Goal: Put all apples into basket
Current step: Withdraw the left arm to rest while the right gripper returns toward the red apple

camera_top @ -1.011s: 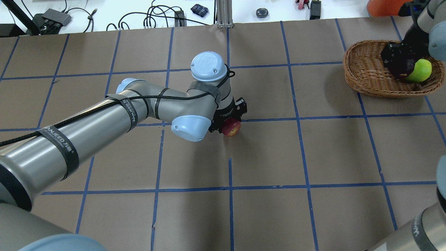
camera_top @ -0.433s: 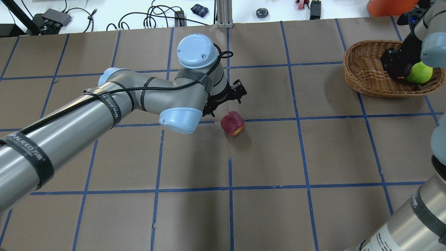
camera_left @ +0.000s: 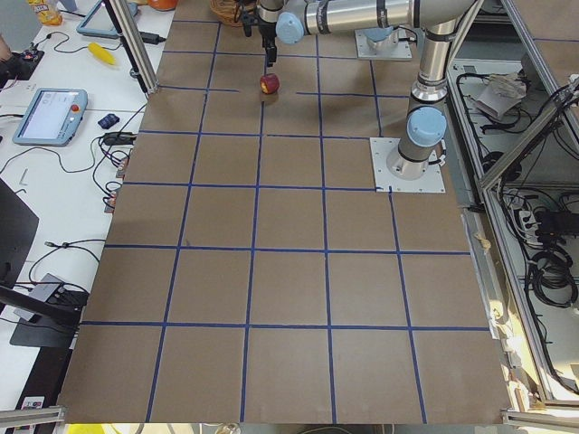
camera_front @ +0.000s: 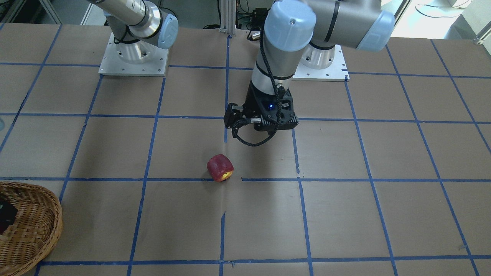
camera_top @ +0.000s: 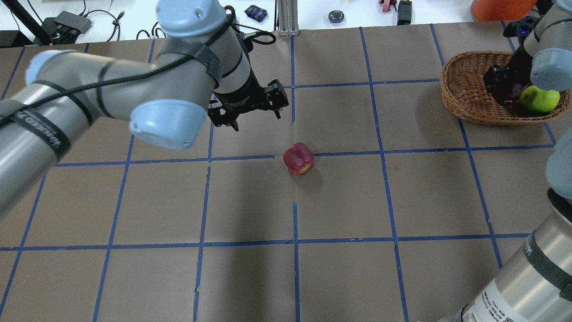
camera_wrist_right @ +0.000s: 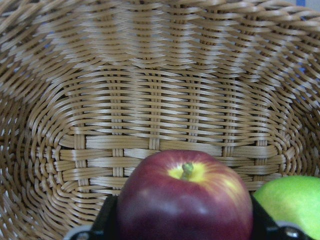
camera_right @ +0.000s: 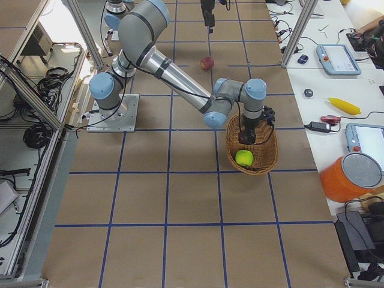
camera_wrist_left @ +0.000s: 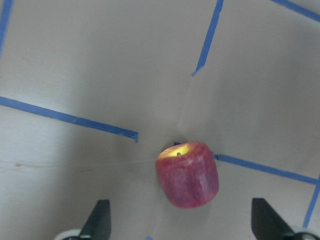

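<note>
My left gripper [camera_top: 250, 115] hangs spread wide above the table [camera_top: 357, 201], and a red apple [camera_top: 298, 158] lies free near it on the blue tape line. My right gripper [camera_wrist_right: 184, 225] pinches a maroon apple [camera_wrist_right: 185, 200] down in the basket [camera_wrist_right: 150, 100], just beside the green apple [camera_wrist_right: 292, 202].

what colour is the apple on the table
The apple is dark red with a yellow patch; clearest in the left wrist view.
</note>
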`<control>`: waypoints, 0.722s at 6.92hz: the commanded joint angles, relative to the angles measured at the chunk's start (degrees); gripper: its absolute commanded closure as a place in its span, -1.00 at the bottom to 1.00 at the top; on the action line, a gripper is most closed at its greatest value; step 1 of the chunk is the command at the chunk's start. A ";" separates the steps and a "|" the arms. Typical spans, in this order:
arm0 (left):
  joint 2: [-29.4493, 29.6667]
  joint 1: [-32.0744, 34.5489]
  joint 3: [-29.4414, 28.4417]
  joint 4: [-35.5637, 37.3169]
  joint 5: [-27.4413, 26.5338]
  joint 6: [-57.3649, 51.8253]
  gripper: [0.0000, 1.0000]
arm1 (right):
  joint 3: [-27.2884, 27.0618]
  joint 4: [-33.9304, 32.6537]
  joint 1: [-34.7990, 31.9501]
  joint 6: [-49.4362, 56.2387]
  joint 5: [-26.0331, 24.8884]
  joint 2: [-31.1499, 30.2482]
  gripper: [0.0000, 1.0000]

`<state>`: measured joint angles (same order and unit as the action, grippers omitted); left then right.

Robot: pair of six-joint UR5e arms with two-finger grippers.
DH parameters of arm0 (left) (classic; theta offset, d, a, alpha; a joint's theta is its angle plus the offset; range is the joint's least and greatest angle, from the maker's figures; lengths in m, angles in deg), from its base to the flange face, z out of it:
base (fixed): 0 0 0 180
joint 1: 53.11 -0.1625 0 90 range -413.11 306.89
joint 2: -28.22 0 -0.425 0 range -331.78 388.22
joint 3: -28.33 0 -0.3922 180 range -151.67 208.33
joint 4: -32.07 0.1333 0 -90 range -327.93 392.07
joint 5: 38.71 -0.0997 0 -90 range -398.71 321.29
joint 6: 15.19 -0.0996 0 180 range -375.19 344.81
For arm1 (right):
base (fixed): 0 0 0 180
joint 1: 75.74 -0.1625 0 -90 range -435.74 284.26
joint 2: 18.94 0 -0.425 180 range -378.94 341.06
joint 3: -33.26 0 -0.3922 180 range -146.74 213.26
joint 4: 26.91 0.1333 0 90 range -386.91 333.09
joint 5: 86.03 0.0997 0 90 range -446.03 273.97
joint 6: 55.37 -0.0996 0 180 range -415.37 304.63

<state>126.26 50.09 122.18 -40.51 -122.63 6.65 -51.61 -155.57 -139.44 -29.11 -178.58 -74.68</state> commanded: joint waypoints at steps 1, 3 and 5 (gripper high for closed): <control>-6.69 -7.36 -4.37 -18.93 -0.36 -18.33 -1.00 | 0.05 -0.37 0.07 0.19 -0.53 0.28 -1.00; -9.88 -9.41 -3.33 -19.54 -9.56 -25.06 -1.00 | -0.20 2.33 -1.15 -0.68 -0.10 -4.60 -1.00; -10.33 -10.56 -3.23 -18.92 -9.51 -26.14 -1.00 | -0.82 14.18 -12.27 -9.85 1.05 -11.12 -1.00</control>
<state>116.27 40.24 118.90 -59.74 -131.60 -18.42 -51.91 -147.42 -145.38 -32.91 -177.98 -82.12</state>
